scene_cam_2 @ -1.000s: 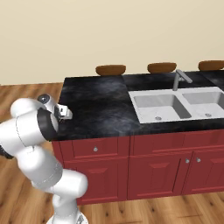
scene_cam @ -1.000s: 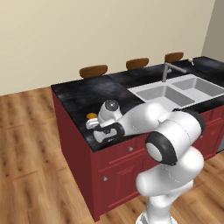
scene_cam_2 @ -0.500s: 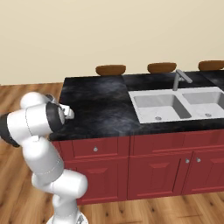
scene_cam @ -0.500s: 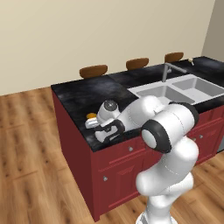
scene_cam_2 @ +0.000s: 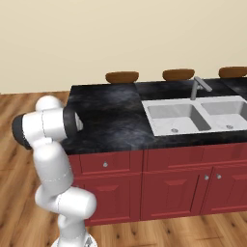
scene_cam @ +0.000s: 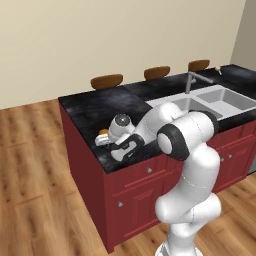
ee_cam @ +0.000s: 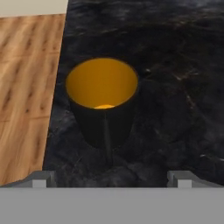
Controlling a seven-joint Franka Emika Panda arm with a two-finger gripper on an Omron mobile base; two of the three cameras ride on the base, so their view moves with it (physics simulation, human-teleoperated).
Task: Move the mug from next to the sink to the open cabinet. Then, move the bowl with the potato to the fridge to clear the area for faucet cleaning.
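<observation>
Mug upright on black marbled tabletop, near the left end edge, wood floor just beyond. Dark outside, orange-yellow inside, mouth open toward the hand camera. Fingers spread fully wide, tips low on either side of the hand view, mug centred between and ahead of them, nothing gripped, no contact visible. From left base view: hand low over the front-left corner of tabletop, orange bit of mug peeking out just behind it. Sink well apart, further right along the same tabletop, two basins, faucet at its back edge. Red cabinet fronts below. Three brown stool seats behind the far edge.
</observation>
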